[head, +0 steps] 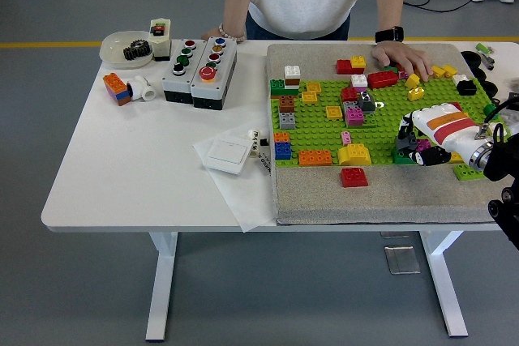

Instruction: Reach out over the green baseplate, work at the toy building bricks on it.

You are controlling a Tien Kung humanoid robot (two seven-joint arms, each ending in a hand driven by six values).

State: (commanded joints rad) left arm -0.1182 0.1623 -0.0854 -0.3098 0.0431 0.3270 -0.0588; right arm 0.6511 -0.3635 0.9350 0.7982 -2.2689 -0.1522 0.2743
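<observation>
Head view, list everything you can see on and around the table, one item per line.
Green baseplate: one, on the grey mat, table's right half.
Grey felt mat: one, under the baseplate.
Toy bricks: many, mixed colours, on the baseplate; one red brick lies on the mat in front of it.
Grey button boxes: two, far left of the mat.
White bowl holding a black gear: one, far left corner.
White wall switch: one, on paper, left of the mat.
Person's hand: one, resting on the baseplate's far edge.
Robot's right hand: white, fingers curled among bricks at the baseplate's near right.
</observation>
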